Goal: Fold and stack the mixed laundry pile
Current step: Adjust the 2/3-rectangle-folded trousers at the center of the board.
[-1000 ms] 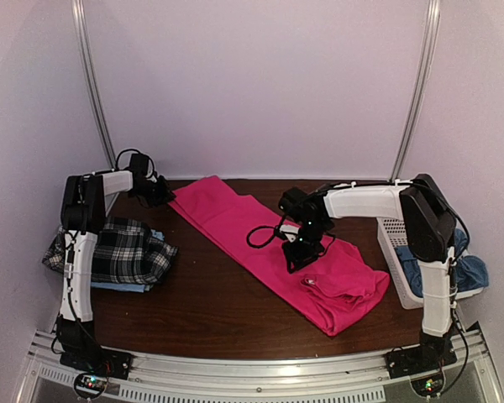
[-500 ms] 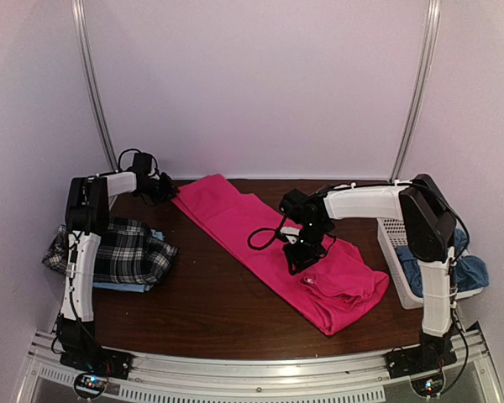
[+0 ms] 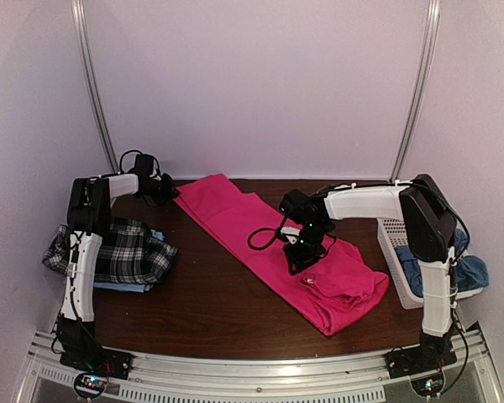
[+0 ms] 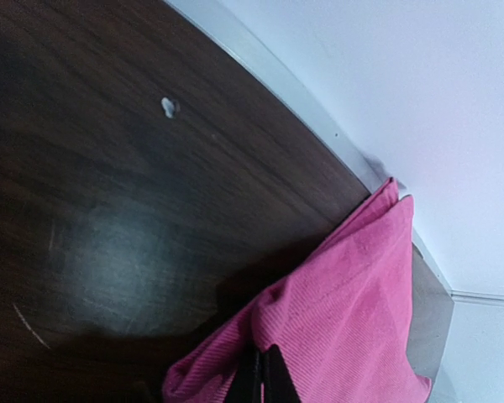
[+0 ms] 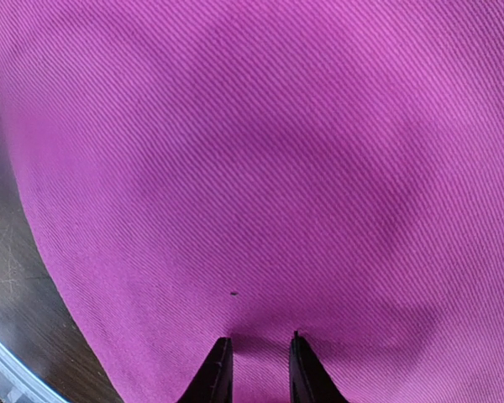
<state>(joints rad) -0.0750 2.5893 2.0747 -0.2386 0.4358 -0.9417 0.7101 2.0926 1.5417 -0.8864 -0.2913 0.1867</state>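
Observation:
The hot-pink trousers (image 3: 260, 235) lie spread diagonally across the dark table, from the back centre to the front right. My left gripper (image 3: 170, 191) is at their far left corner, shut on a pinched fold of the pink cloth (image 4: 336, 294), with its fingertips (image 4: 273, 374) pressed together. My right gripper (image 3: 301, 260) rests tips-down on the middle of the trousers (image 5: 260, 168). Its fingers (image 5: 218, 365) stand a little apart, with flat cloth between them and nothing gripped. A folded black-and-white plaid shirt (image 3: 122, 252) lies at the left on a light blue shirt (image 3: 122, 287).
A white lattice basket (image 3: 392, 243) stands at the right edge with a duller blue cloth (image 3: 470, 273) hanging out of it. The pale back wall meets the table (image 3: 210, 302) just behind the trousers. Metal rails run along the near edge.
My left gripper has shut on the trousers' far left edge after edging slightly right toward it. The right arm has stayed put.

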